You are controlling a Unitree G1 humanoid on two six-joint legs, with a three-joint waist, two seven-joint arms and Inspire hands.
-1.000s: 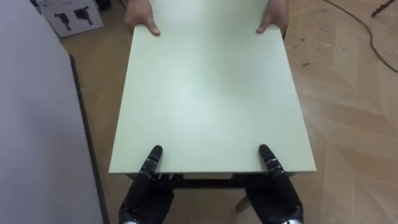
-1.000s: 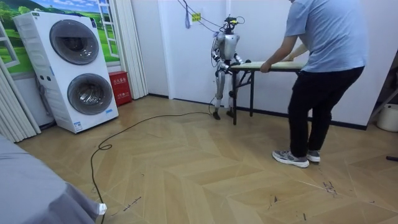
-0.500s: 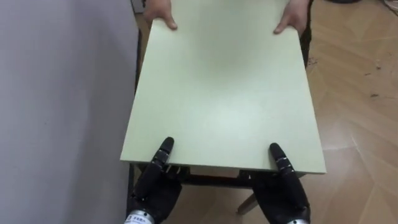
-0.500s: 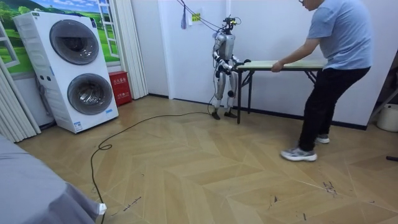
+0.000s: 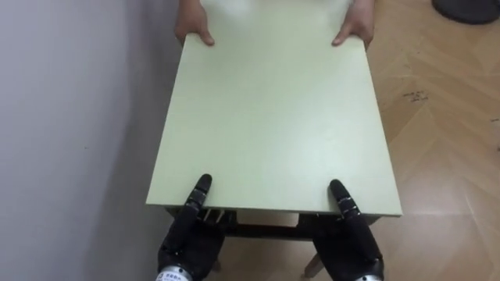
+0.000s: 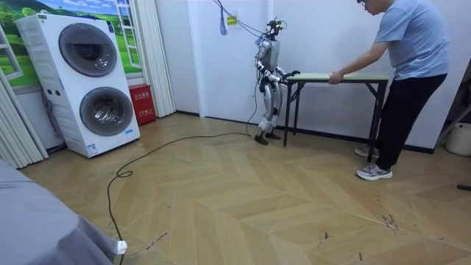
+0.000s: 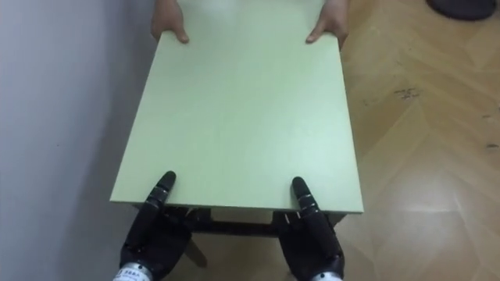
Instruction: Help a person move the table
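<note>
Both arms reach forward to the near edge of the table (image 5: 273, 117). The left hand (image 5: 186, 234) and right hand (image 5: 350, 238) each lay a thumb on top; the rest is hidden underneath, so I cannot tell the grasp. A person's hands (image 5: 194, 30) grip the far edge. The room view adds the robot standing beside the wall (image 6: 324, 37).

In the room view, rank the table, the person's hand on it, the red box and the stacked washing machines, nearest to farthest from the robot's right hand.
1. Table: the right hand is at its end.
2. Person's hand: on the tabletop, toward the room view's right.
3. Red box: on the floor by the wall, room view's left.
4. Stacked washing machines: farthest left.
</note>
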